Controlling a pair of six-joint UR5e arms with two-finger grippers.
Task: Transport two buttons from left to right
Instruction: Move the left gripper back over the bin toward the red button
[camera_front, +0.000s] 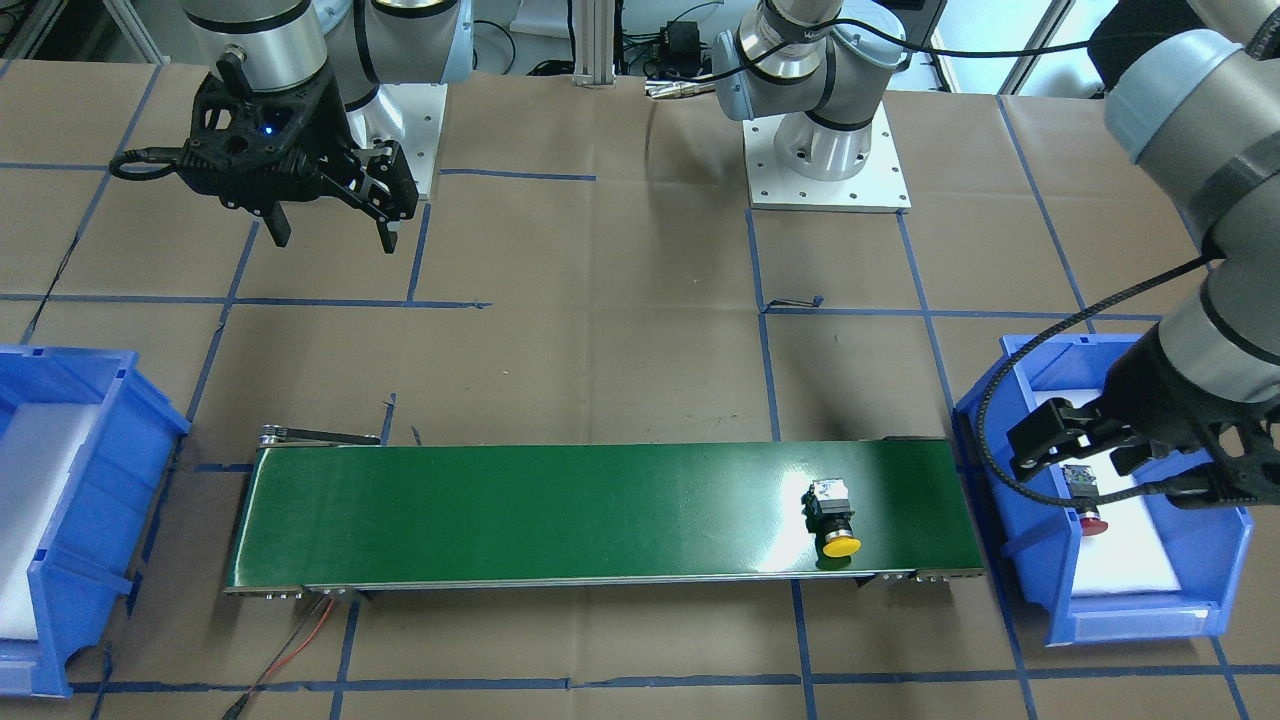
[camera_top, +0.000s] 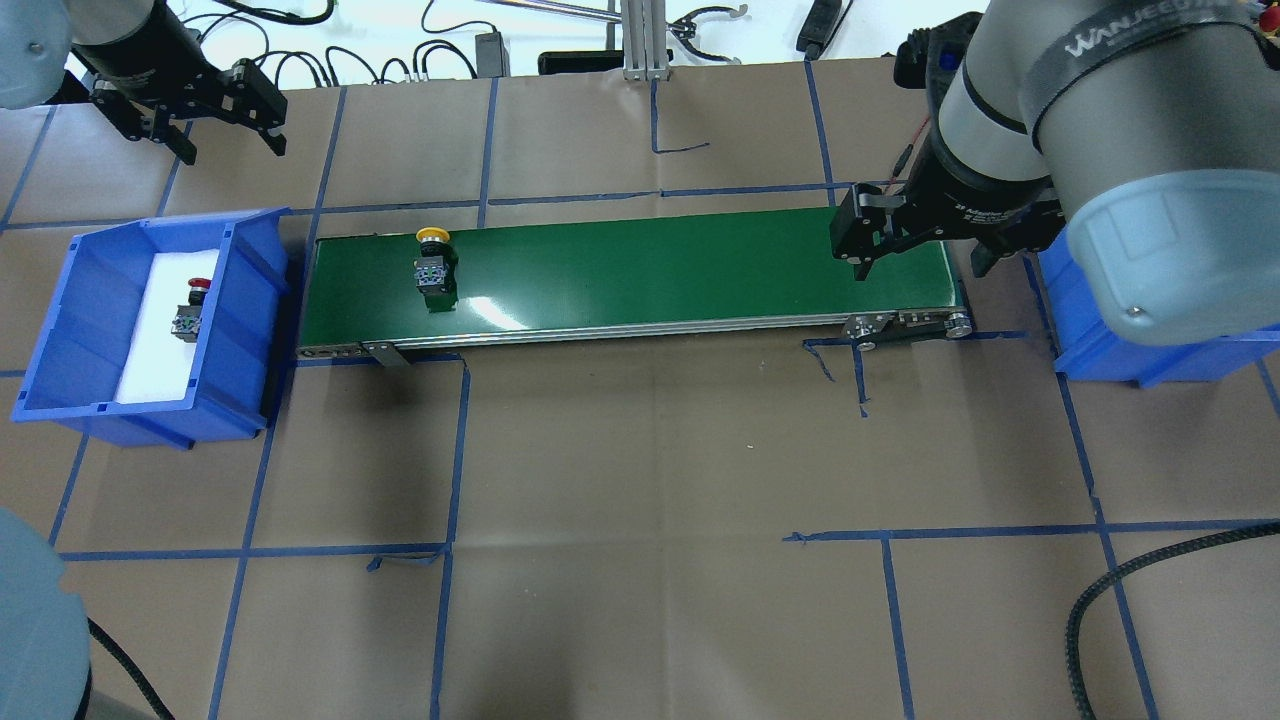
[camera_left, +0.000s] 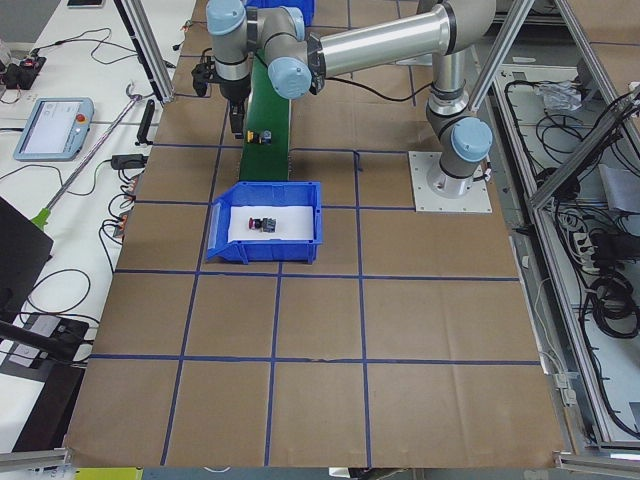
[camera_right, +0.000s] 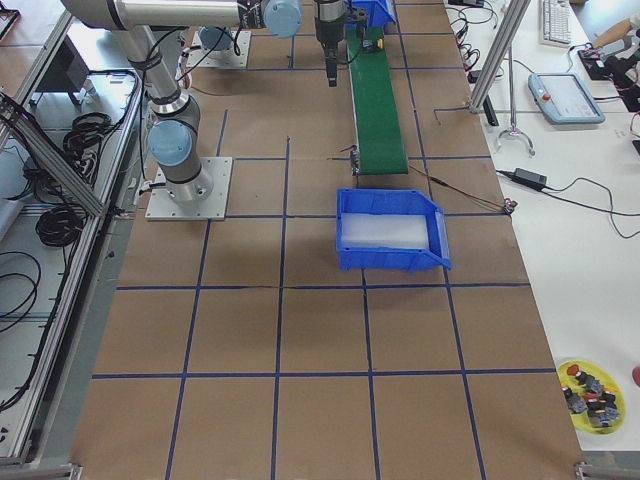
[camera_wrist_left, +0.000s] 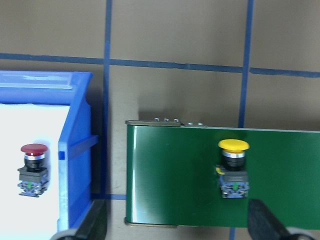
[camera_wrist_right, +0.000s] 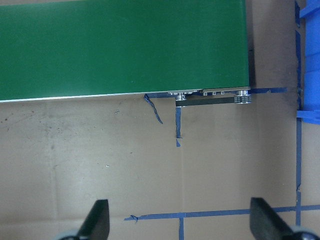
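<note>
The yellow-capped button (camera_front: 833, 515) lies on its side on the green conveyor belt (camera_front: 550, 510) near the belt's left end; it also shows in the overhead view (camera_top: 434, 265) and the left wrist view (camera_wrist_left: 233, 167). The red-capped button (camera_top: 192, 305) lies on white foam in the left blue bin (camera_top: 250, 290); it also shows in the left wrist view (camera_wrist_left: 33, 170). My left gripper (camera_top: 230, 140) is open and empty, high up beside that bin and the belt's end. My right gripper (camera_top: 920, 260) is open and empty above the table beside the belt's right end.
The right blue bin (camera_right: 390, 235) with a white foam floor stands past the belt's right end and holds no button. Brown paper with blue tape lines covers the table. A red and black wire (camera_front: 300, 645) leaves the belt's right end.
</note>
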